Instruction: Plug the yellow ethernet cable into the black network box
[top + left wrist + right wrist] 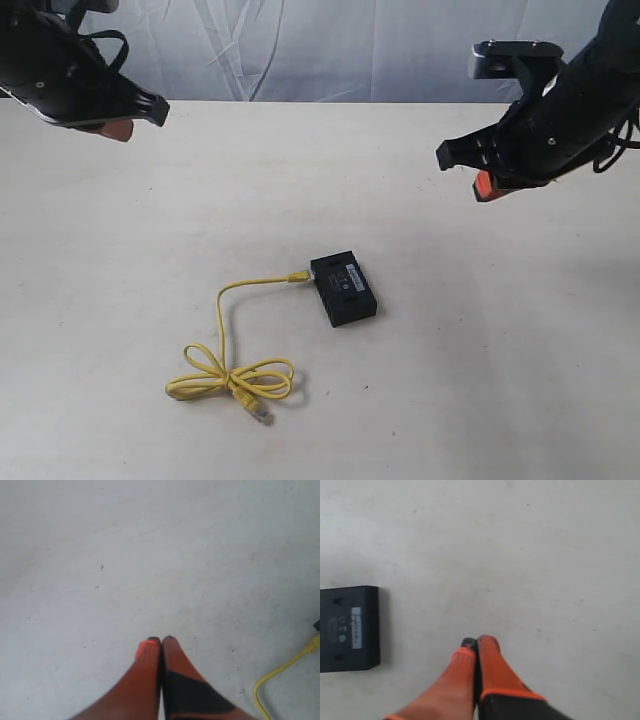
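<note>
Left gripper [118,128] hangs high over the far-left table [480,380], fingers pinched together on nothing; same in its wrist view [161,641]. The yellow ethernet cable [231,380] lies near-left of centre. Its tied loops and one free plug [262,415] are on the near side, and a strand runs up and right to the other plug [298,276], which meets the far-left end of the black network box [344,289]. Can't tell if that plug is fully seated.

Right gripper [484,187] hovers high at far right, also clenched and empty, with the box off to one side in its wrist view [348,628].

Likely a check or finish step. If the plug is loose, brace the box with the right gripper, pinch the cable just behind the plug, and push straight along the port line without twisting.

No containers in view, and the box's ports aren't visible.
</note>
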You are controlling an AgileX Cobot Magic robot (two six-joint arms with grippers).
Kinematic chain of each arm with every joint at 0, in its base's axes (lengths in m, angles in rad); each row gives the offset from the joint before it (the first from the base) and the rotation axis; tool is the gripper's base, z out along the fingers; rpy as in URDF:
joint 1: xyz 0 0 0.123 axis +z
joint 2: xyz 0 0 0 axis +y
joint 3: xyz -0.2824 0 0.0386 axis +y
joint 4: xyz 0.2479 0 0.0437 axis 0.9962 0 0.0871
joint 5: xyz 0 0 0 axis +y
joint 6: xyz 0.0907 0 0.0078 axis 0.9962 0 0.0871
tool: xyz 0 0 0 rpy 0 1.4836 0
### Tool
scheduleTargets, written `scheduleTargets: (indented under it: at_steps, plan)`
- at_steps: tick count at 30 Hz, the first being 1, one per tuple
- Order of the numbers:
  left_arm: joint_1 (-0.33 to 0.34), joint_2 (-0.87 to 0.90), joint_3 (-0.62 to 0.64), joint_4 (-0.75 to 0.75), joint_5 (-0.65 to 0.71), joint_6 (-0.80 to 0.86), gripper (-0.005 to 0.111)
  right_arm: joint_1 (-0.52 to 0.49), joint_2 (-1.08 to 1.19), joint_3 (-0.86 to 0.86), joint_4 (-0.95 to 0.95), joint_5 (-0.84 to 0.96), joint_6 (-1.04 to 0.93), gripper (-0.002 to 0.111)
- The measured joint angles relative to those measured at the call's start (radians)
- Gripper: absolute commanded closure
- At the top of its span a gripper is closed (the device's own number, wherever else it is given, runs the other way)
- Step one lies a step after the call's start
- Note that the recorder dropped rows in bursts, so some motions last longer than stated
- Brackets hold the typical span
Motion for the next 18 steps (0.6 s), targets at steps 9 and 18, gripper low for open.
scheduleTargets:
  at_steps: [9,18]
  plan:
    - [0.002,-0.060,0.033,0.055,-0.011,-0.035,0.107,-0.128,-0.086,0.064,-0.054,0.003,0.073,0.108]
    - [0.006,-0.068,0.079,0.099,-0.043,-0.066,0.107,-0.240,-0.230,0.147,-0.074,-0.037,0.078,0.108]
